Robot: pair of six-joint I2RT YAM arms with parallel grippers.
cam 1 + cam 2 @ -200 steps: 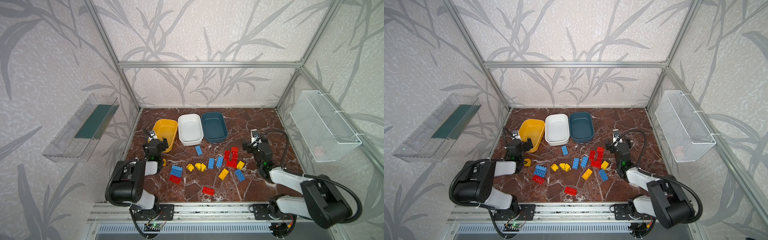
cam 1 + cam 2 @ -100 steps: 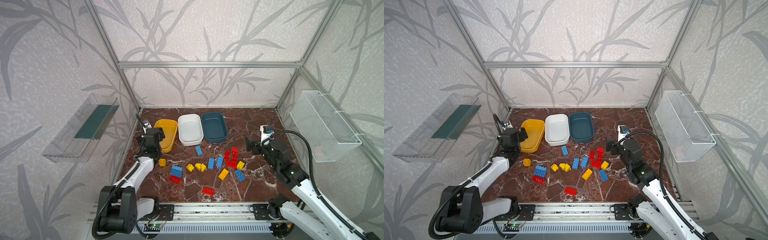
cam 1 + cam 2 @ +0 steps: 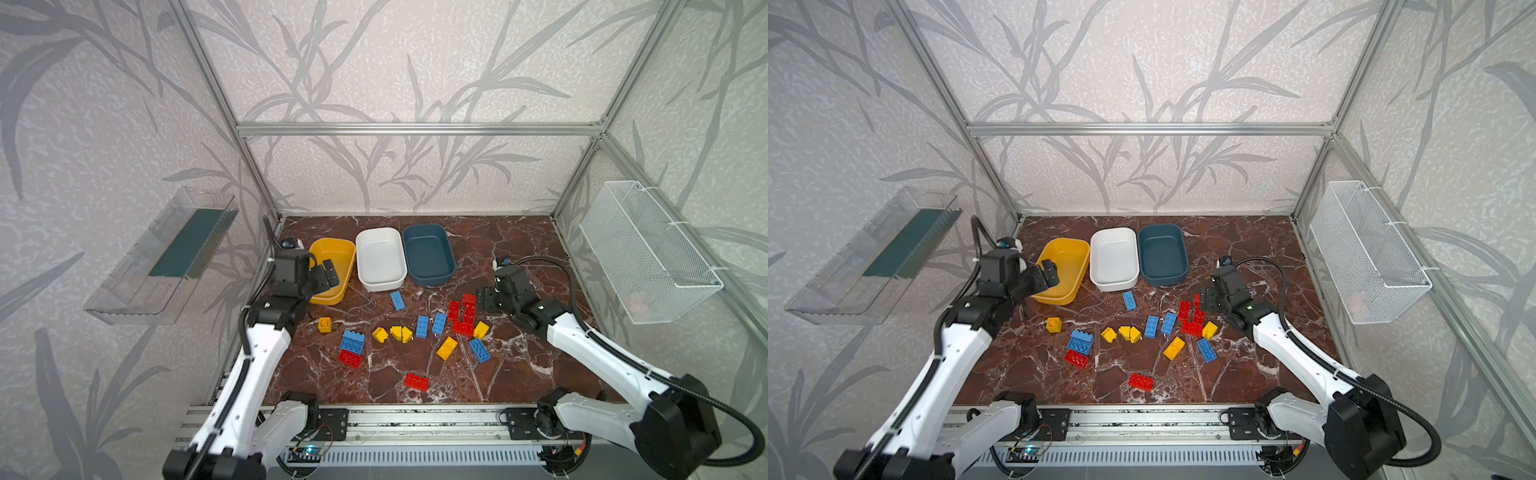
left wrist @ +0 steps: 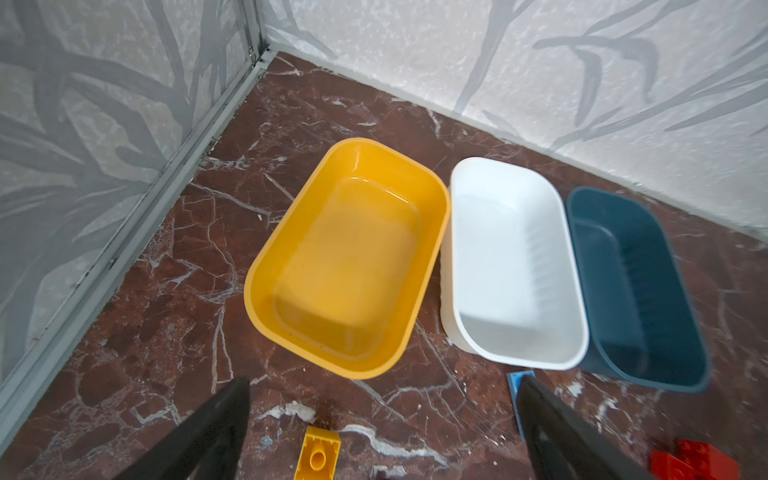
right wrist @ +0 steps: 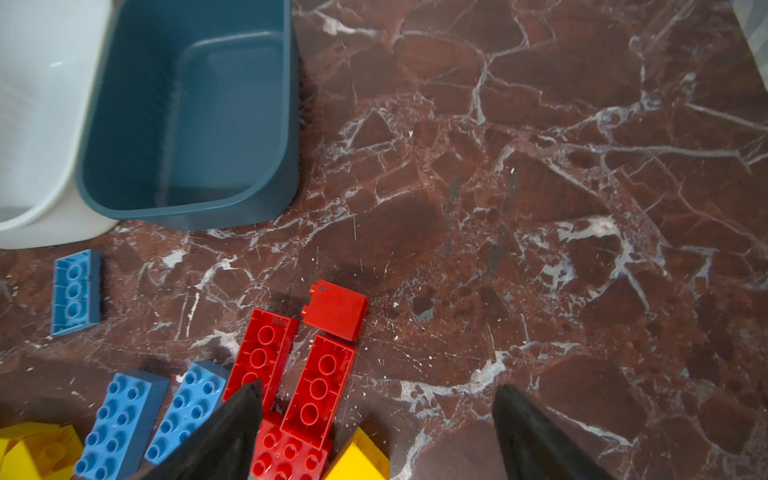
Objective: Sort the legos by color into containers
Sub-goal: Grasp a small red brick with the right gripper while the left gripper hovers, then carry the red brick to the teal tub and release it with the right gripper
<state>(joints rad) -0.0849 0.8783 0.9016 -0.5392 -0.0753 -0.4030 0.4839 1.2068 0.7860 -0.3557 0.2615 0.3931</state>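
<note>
The legos lie loose on the marble floor: a red cluster (image 3: 463,311), a blue pair (image 3: 430,324), yellow wedges (image 3: 395,333), a small yellow brick (image 3: 325,324) and others. Behind them stand the empty containers: yellow (image 3: 332,242), white (image 3: 380,259) and teal (image 3: 428,255). My left gripper (image 3: 328,274) hangs open over the yellow tub's near corner; in the left wrist view it (image 4: 382,382) holds nothing. My right gripper (image 3: 486,299) is open just right of the red cluster; in its wrist view the gripper (image 5: 376,386) is open above red bricks (image 5: 318,386).
A clear tray (image 3: 166,257) hangs on the left wall and a white mesh basket (image 3: 648,266) on the right wall. A lone red brick (image 3: 416,381) lies near the front rail. The enclosure's metal posts frame the floor.
The left gripper has lifted, while the right has kept about the same height. The left gripper has swung up to the yellow tub's near corner. The right gripper has stayed beside the red cluster.
</note>
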